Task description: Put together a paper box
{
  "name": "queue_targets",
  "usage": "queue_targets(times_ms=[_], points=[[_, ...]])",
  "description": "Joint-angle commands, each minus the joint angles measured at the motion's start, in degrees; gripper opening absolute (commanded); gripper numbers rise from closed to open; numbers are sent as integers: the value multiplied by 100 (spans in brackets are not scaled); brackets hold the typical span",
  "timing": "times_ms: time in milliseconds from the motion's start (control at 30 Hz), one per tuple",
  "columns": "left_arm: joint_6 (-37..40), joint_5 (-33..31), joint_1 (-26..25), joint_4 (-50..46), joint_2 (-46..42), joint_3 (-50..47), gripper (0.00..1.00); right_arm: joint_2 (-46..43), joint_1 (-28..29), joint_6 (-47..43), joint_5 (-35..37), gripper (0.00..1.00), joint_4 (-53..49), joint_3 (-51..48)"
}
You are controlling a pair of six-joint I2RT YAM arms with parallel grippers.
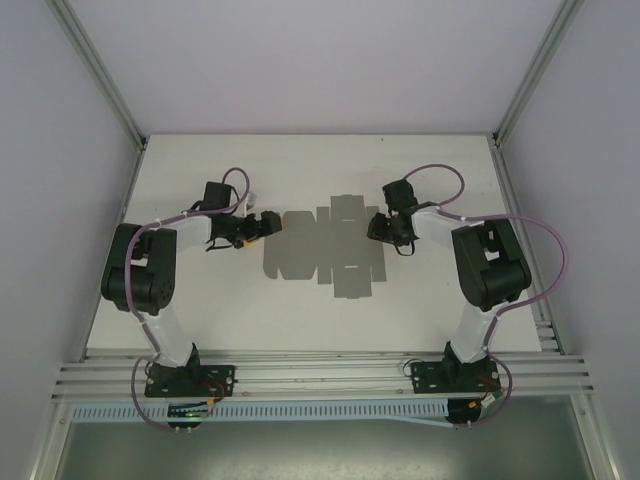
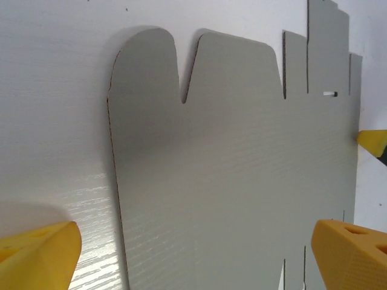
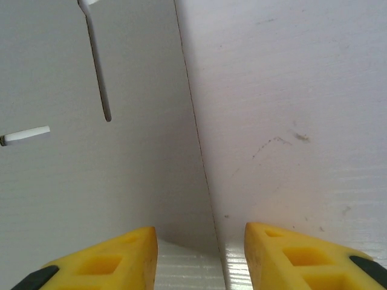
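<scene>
Paper box (image 1: 325, 250) lies as a flat, unfolded grey die-cut sheet on the white tabletop (image 1: 200, 310) in the top view; the left claw (image 1: 270, 226) sits at the sheet's left edge and the right claw (image 1: 378, 228) at its right edge, facing each other across it; their spread is too small to judge from up here.

From the left wrist, the paper box (image 2: 230, 181) lies flat on the tabletop (image 2: 54, 90), with two rounded flaps (image 2: 230, 60) at its far edge; the left claw (image 2: 196, 257) gapes wide and holds nothing, one yellow finger (image 2: 42, 257) just off the sheet's near edge and the other over the sheet; a further yellow tip (image 2: 372, 140) pokes in at the sheet's right edge.

From the right wrist, the paper box (image 3: 91, 181) shows a long slit (image 3: 98, 72) and a short slot (image 3: 24, 136); beside its straight edge lies bare tabletop (image 3: 290, 121); the right claw (image 3: 199, 254) stands partly apart, one finger on each side of that edge, clamping nothing.
</scene>
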Motion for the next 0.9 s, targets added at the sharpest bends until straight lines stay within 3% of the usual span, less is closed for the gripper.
queue_targets(times_ms=[0,167,533,767,867], points=[[62,318,-265,-322,417,154,97,286,76,39,-103,42,85,-40],[-112,933,-450,-335,731,388,93,387,76,50,-175,41,226,-199],[-53,956,-720,-1105,836,1229,93,479,113,120,-375,39,643,-459],[-441,1546,-749,-389,430,1004,85,489,114,154,-536,38,835,-537],[-475,1565,-748,-211,19,920,73,434,117,137,-520,37,885,-597]])
